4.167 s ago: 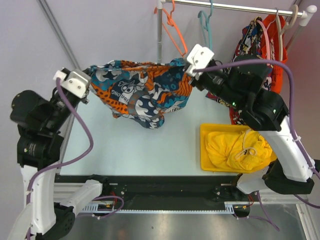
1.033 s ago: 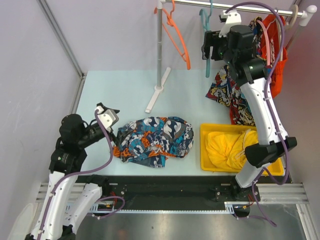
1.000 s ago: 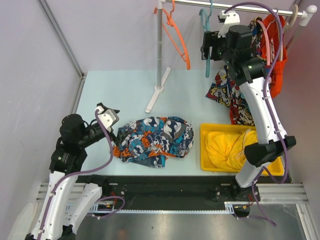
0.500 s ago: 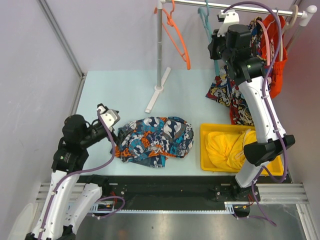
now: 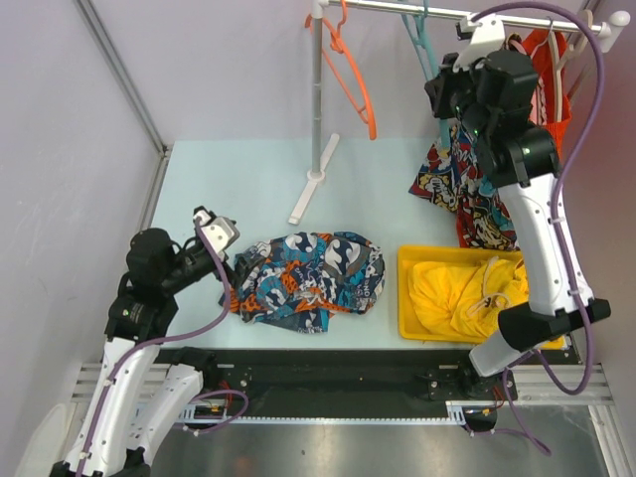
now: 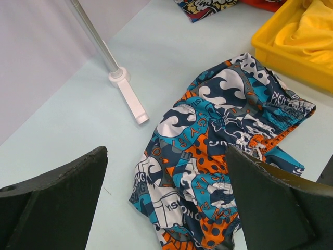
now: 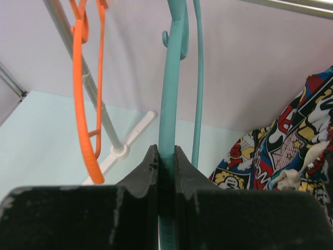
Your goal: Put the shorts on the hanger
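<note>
The shorts point(image 5: 306, 275), printed in navy, teal, orange and white, lie crumpled on the table near its front edge; the left wrist view shows them point(image 6: 218, 156) spread below the fingers. My left gripper point(image 5: 227, 260) hovers wide open at their left end, nothing between its fingers. The teal hanger point(image 5: 421, 40) hangs from the rail at the top. My right gripper point(image 5: 447, 89) is raised to it, and in the right wrist view its jaws point(image 7: 166, 156) are shut on the hanger's teal bar point(image 7: 170, 78).
An orange hanger point(image 5: 353, 70) hangs left of the teal one, beside the rack's grey pole point(image 5: 318, 99) and white foot point(image 5: 310, 194). Comic-print shorts point(image 5: 467, 184) hang at the right. A yellow bin point(image 5: 417, 328) holds a yellow garment point(image 5: 467, 293).
My right gripper closed on the teal hanger and has swung its lower end to the right. The left arm has come down and let go of the shorts.
</note>
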You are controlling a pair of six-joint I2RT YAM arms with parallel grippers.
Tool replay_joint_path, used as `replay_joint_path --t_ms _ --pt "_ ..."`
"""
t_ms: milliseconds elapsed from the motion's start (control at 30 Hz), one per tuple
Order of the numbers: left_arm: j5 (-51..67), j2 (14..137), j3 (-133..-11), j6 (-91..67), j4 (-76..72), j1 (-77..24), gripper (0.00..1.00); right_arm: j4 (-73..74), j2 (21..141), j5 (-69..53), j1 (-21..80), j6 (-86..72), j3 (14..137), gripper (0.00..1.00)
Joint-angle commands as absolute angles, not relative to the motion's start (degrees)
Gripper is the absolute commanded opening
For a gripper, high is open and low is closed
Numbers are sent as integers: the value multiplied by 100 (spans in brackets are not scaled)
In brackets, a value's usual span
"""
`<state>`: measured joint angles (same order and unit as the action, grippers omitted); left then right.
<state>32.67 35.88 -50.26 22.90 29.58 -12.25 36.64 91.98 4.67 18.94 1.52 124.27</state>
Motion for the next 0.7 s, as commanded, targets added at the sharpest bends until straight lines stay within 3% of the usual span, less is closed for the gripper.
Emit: replay_joint_path --t_ms 0,400,667 --pt "3191 3630 -5045 2188 2830 -1248 100 3269 8597 378 1881 211 12095 0" --pt "3296 4025 -5098 1934 3050 -1248 100 4560 6224 186 1881 289 9274 0" --pt "3805 3630 -4501 1907 2321 -1248 100 6502 5608 -2108 1890 1606 8631 0"
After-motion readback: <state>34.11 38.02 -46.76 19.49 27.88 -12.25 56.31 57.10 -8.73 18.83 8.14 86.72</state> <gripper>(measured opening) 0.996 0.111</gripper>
